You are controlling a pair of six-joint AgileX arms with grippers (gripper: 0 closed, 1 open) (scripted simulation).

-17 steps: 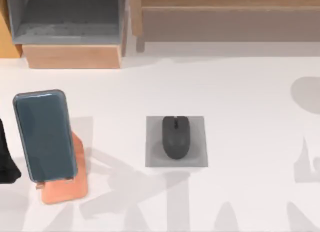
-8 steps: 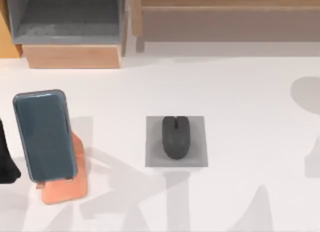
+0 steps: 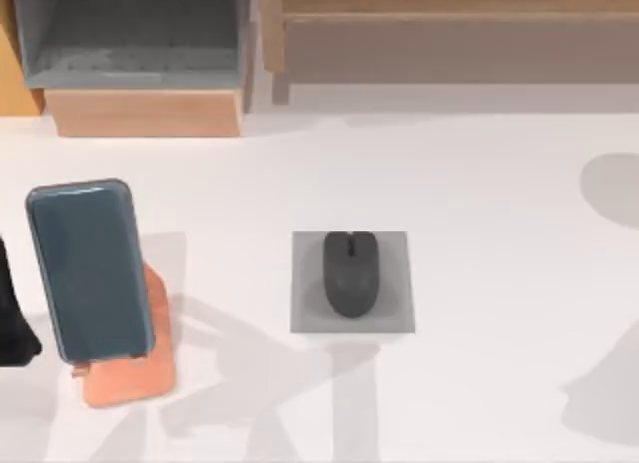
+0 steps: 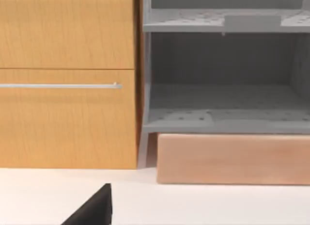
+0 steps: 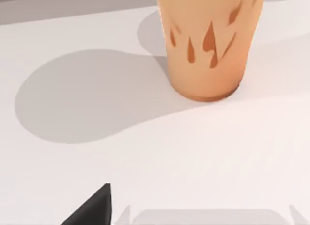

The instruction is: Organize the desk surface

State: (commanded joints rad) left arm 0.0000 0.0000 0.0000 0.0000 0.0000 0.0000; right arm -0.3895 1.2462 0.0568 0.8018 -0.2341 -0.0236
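Now the white desk surface (image 3: 479, 204) lies beneath us, our left arm (image 3: 12, 323) parked at its left edge. We judge the orange perforated cup (image 5: 210, 40) next; our grippers' state we cannot tell.

Left arm (image 3: 12, 313) cut off at the top view's left edge, orange cup (image 5: 210, 45) losing its upper part past the frame, stand (image 3: 130, 368) mostly hidden behind the phone (image 3: 88, 268)
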